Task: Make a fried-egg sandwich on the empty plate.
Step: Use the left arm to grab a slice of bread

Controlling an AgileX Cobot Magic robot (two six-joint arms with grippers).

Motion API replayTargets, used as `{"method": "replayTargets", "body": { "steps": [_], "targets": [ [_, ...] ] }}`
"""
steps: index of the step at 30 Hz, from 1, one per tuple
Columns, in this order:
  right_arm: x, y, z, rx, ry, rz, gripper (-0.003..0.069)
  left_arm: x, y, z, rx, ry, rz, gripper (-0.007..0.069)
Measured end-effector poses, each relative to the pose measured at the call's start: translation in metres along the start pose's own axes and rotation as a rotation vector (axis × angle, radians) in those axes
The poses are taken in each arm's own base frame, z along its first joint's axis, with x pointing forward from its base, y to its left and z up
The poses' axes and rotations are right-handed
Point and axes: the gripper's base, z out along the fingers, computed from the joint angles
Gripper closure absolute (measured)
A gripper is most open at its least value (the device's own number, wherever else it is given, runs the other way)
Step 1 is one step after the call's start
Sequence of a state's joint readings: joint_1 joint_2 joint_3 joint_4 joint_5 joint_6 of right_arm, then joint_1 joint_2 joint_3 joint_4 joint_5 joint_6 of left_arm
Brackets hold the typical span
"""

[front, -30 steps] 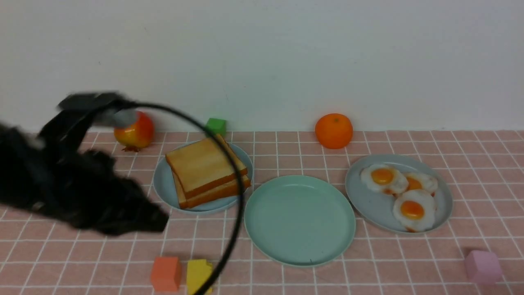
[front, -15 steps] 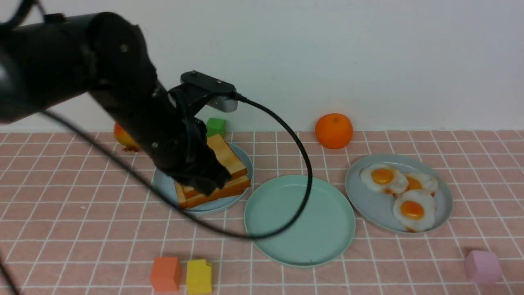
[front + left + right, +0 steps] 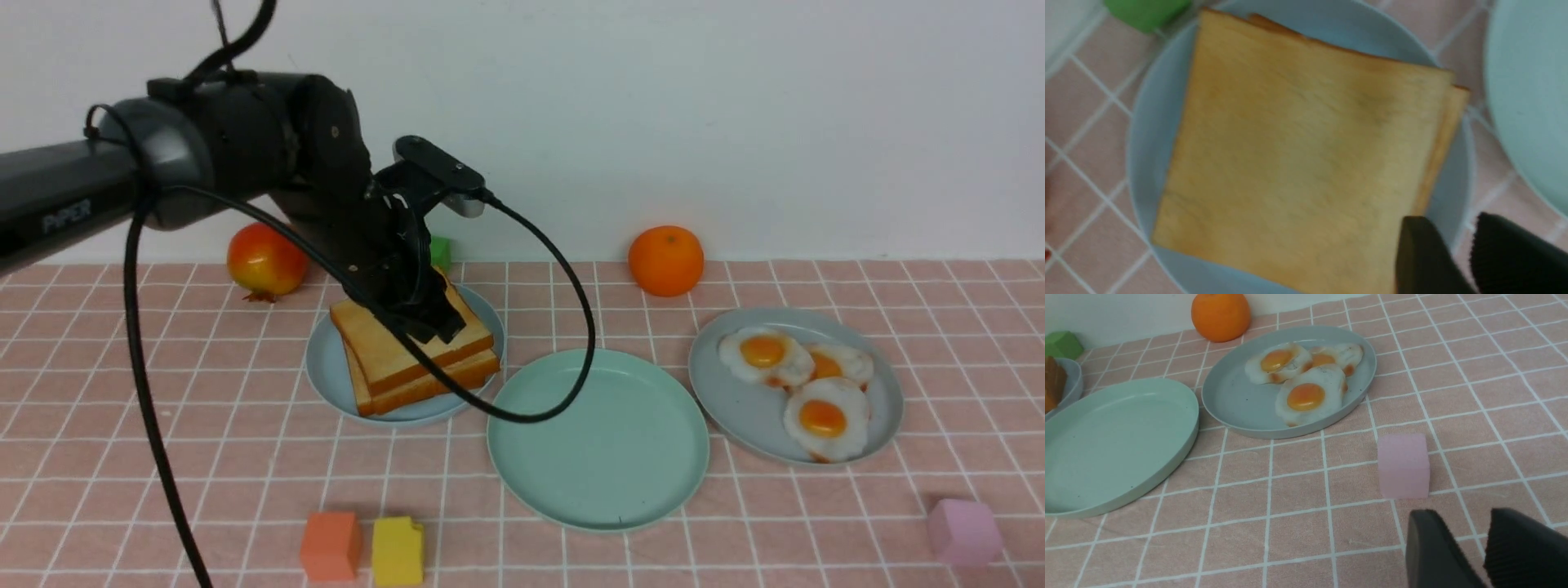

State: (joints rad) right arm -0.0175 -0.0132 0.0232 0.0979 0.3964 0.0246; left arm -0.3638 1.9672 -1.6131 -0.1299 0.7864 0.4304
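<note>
Left arm [image 3: 245, 147] swung over toast [image 3: 400, 351] ("PiPER" label [image 3: 67, 216]).

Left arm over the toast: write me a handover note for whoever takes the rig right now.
Left gripper: jaws apart with a gap between them, nothing held, above the toast.
Right gripper: jaws apart, nothing held; not visible from the front.
Toast slices: stacked on the blue-grey plate at the left.
Fried eggs: three, on the grey plate at the right.
Green plate: in the middle, nothing on it.
Done: no part of the sandwich is on the green plate.
Left: one slice, then an egg, then a second slice onto the green plate.
</note>
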Motion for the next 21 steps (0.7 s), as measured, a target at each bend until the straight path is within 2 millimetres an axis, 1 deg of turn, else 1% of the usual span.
{"method": "replayTargets", "body": {
  "steps": [1,5,7,13,18,21],
  "targets": [
    [0.000,0.000,0.000,0.000,0.000,0.000,0.0417,0.000,0.001,0.004,-0.006,-0.005,0.002,0.0304],
    [0.000,0.000,0.000,0.000,0.000,0.000,0.0417,0.002,0.001,0.016,-0.004,0.009,0.002,0.0202],
    [0.000,0.000,0.000,0.000,0.000,0.000,0.0417,0.004,0.001,0.022,-0.001,0.018,0.002,0.0183],
    [0.000,0.000,0.000,0.000,0.000,0.000,0.0417,0.008,0.002,0.036,0.004,0.045,0.015,0.0188],
    [0.000,0.000,0.000,0.000,0.000,0.000,0.0417,0.010,0.002,0.045,0.003,0.055,0.060,0.0214],
    [0.000,0.000,0.000,0.000,0.000,0.000,0.0417,0.011,0.003,0.047,-0.001,0.055,0.069,0.0239]
  ]
}}
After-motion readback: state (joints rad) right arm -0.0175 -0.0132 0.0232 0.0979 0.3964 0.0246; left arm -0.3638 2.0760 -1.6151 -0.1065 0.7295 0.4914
